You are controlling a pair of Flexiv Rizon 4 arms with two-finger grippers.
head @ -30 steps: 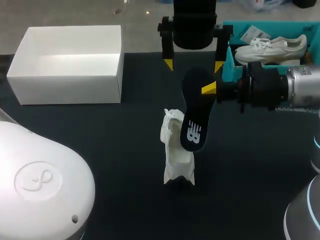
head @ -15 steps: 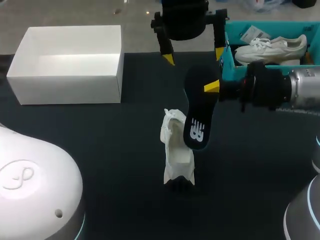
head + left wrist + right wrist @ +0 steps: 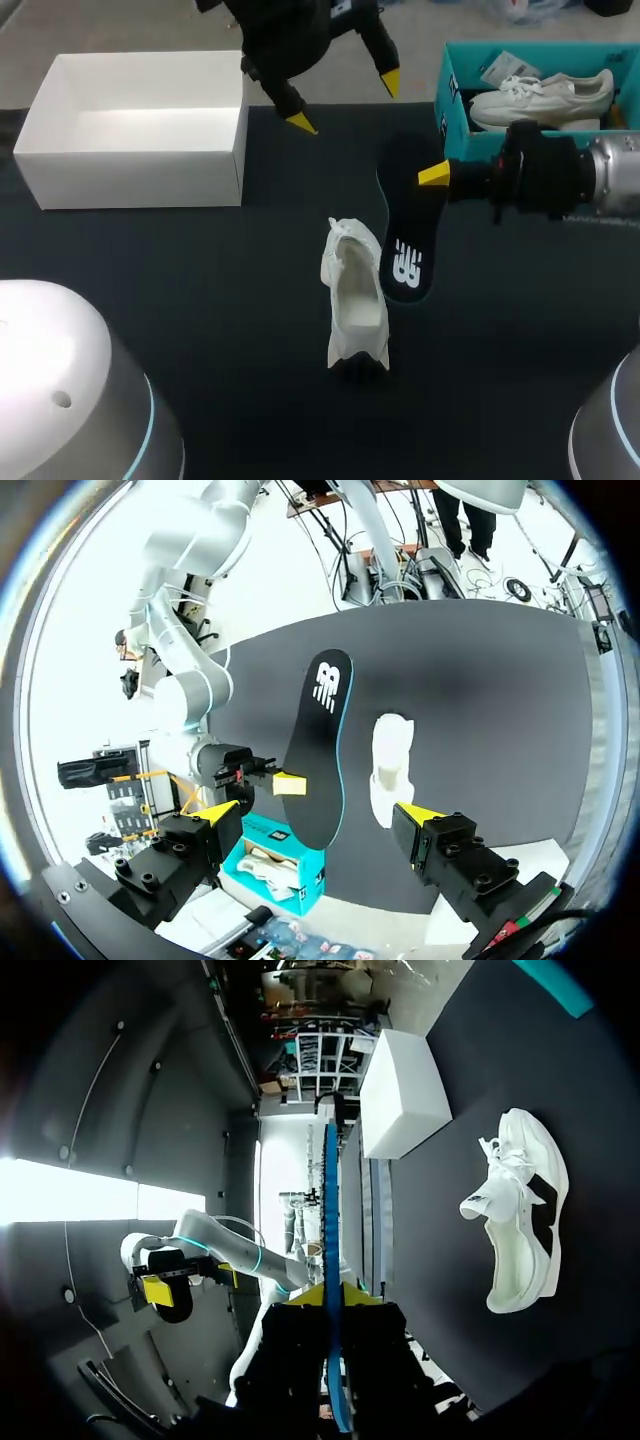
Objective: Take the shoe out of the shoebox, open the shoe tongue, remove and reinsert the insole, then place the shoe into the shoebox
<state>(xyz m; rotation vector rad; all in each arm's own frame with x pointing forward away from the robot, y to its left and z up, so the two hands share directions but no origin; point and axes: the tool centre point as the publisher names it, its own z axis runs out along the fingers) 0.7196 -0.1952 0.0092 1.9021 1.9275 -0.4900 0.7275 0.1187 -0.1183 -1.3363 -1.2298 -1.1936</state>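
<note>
A white shoe (image 3: 354, 300) stands on the dark table, its opening facing up. My right gripper (image 3: 432, 176) is shut on the toe end of a black insole (image 3: 404, 240) and holds it roughly flat, with its heel end hanging just right of the shoe. In the right wrist view the insole (image 3: 330, 1250) runs edge-on between the fingers of the right gripper (image 3: 333, 1300), with the shoe (image 3: 520, 1220) off to one side. My left gripper (image 3: 345, 100) hangs open high above the table's far side, empty. From the left wrist, the insole (image 3: 320, 750) and shoe (image 3: 390, 770) lie below the left gripper (image 3: 318, 813).
An empty white box (image 3: 140, 125) sits at the far left. A teal shoebox (image 3: 447, 110) at the far right holds another white shoe (image 3: 545, 95). My arms' grey bases fill the two near corners.
My left gripper has pulled away from the insole, rising and swinging left. My right gripper has shifted slightly right with the insole.
</note>
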